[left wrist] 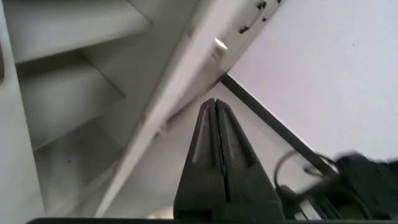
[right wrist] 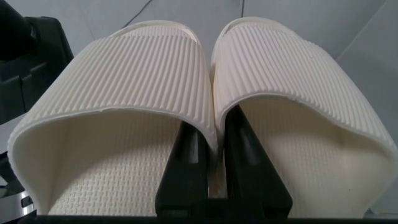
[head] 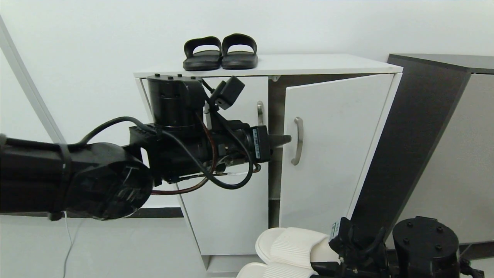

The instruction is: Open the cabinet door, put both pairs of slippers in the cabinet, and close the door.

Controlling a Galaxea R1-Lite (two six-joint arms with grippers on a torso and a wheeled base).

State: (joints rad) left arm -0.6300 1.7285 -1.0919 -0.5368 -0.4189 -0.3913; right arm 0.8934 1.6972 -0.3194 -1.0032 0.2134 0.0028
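Observation:
The white cabinet [head: 231,216] has its right door [head: 332,154] ajar, with a dark gap between the two doors. A pair of black slippers [head: 220,54] rests on the cabinet top. My left gripper [head: 285,139] is shut with nothing in it, its tip at the free edge of the right door, just left of that door's handle [head: 297,141]. In the left wrist view the shut fingers [left wrist: 216,134] point at the door edge [left wrist: 168,106], with the shelves [left wrist: 68,93] inside. My right gripper [right wrist: 214,140] is low in front of the cabinet, shut on the inner strap edges of the white slippers [right wrist: 149,74] [head: 289,247].
The left door [head: 239,185] is closed, its handle [head: 260,112] beside the gap. A tall grey unit [head: 444,146] stands right of the cabinet, close to the swinging door. A white wall is behind, and a thin cable [head: 69,247] hangs at the lower left.

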